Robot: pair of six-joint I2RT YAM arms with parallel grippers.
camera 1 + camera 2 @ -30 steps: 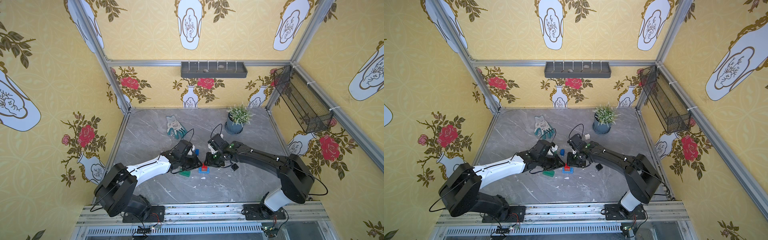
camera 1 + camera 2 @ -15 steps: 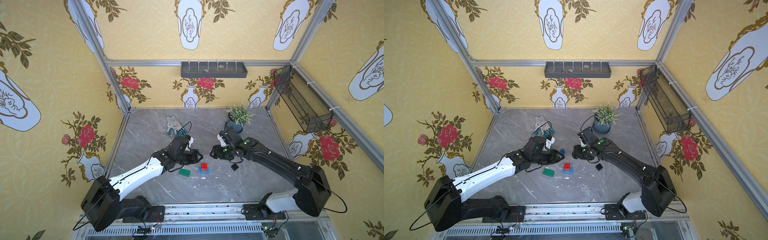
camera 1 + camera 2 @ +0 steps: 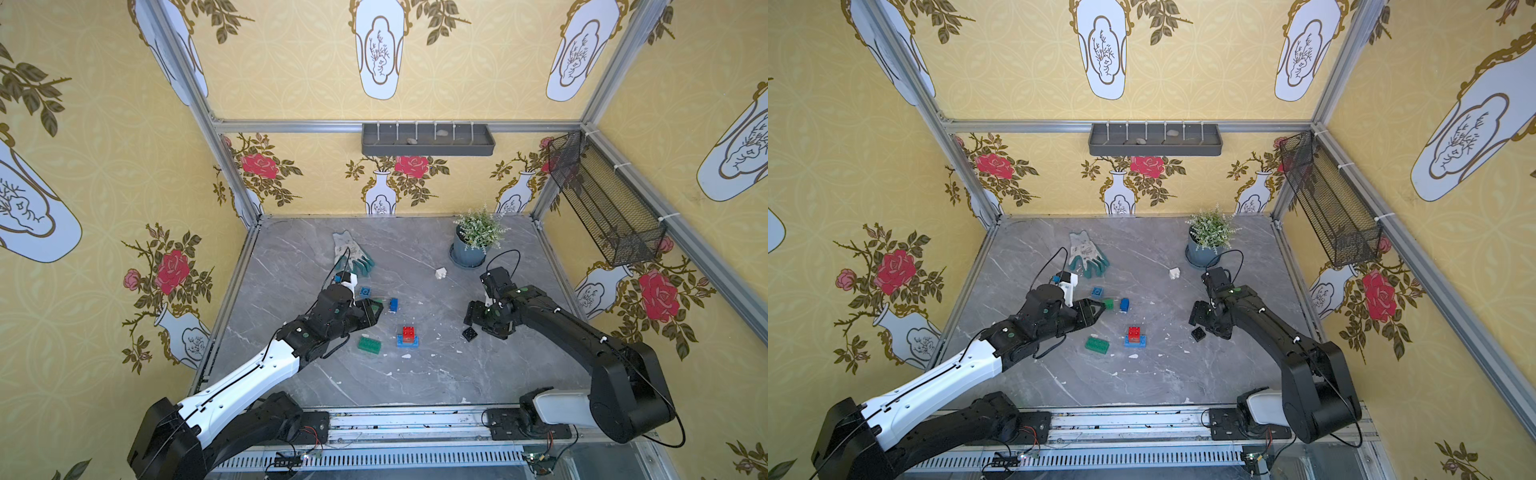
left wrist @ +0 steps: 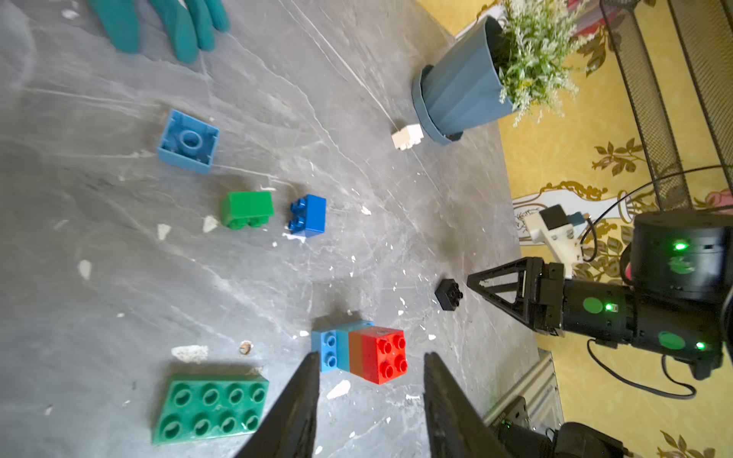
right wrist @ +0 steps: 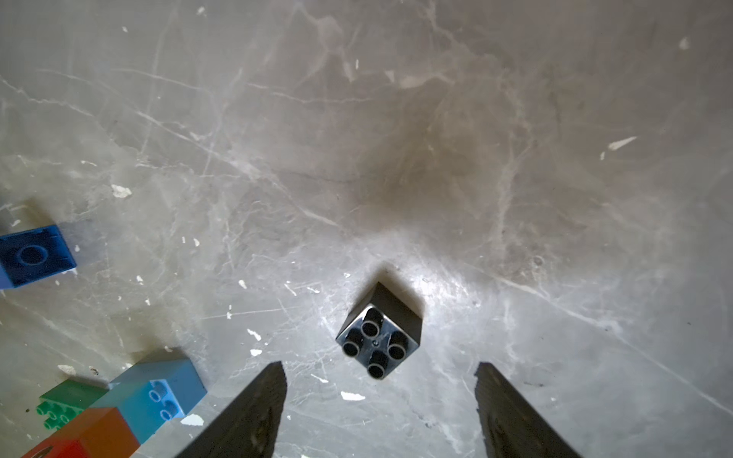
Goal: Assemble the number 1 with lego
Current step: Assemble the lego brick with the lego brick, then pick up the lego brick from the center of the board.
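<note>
Right wrist view: red square plastic brick [image 5: 51, 450] cut by picture edge; long green studded brick [image 5: 67, 398] partly hidden behind light blue brick [image 5: 154, 392].

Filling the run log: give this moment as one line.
left hand: open, empty | right hand: open, by black brick | red-topped stack: untouched

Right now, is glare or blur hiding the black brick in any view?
Right wrist view: the black brick is sharp; a glare patch brightens the table just beside it, not over it; the jaws are blurred. Left wrist view: brick small but crisp, near jaws soft. In both top views: even light, no glare, brick tiny.
</note>
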